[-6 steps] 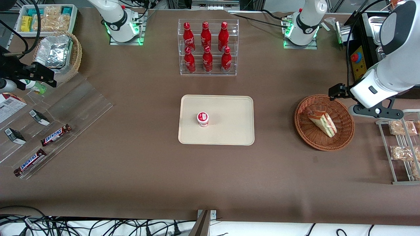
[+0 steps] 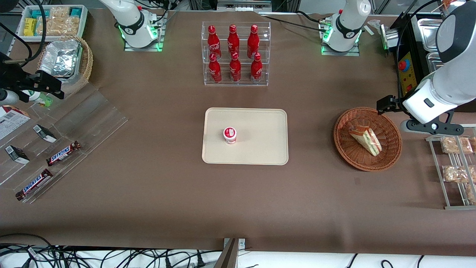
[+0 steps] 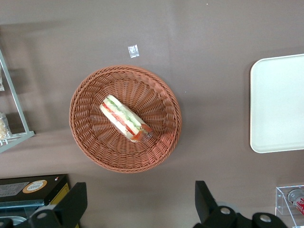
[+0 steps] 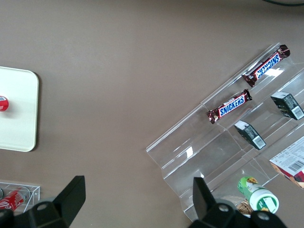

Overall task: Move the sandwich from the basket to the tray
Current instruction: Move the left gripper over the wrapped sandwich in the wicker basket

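Sandwich (image 3: 124, 118) lying in basket (image 3: 85, 137), untouched. Gripper (image 3: 137, 204) spread wide, empty, held high above the table beside basket's rim. Tray (image 2: 260, 149) well apart toward the table's middle, carrying a small red-lidded cup (image 2: 230, 134). Rack of red bottles (image 2: 234, 52) farther from the front camera.
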Controlling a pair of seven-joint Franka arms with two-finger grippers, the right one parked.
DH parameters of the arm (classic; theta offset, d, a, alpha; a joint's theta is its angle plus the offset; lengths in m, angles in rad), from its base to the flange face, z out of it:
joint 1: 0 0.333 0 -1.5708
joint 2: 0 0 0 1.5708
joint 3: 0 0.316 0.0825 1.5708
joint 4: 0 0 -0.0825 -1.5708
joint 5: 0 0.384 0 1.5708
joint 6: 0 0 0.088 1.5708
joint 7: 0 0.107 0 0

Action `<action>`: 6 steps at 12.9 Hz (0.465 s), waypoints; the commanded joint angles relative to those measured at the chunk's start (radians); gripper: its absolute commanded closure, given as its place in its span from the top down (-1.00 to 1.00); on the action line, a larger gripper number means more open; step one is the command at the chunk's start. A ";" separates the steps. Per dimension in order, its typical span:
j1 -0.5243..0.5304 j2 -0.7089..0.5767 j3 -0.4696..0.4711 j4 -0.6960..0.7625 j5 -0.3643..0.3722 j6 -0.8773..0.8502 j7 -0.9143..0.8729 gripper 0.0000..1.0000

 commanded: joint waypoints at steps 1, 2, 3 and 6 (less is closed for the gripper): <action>0.029 0.046 0.003 0.026 -0.021 -0.023 -0.042 1.00; 0.040 0.055 0.003 0.021 -0.021 -0.018 -0.110 1.00; 0.043 0.076 0.003 0.021 -0.021 -0.013 -0.163 1.00; 0.061 0.129 0.003 -0.005 -0.019 0.052 -0.361 1.00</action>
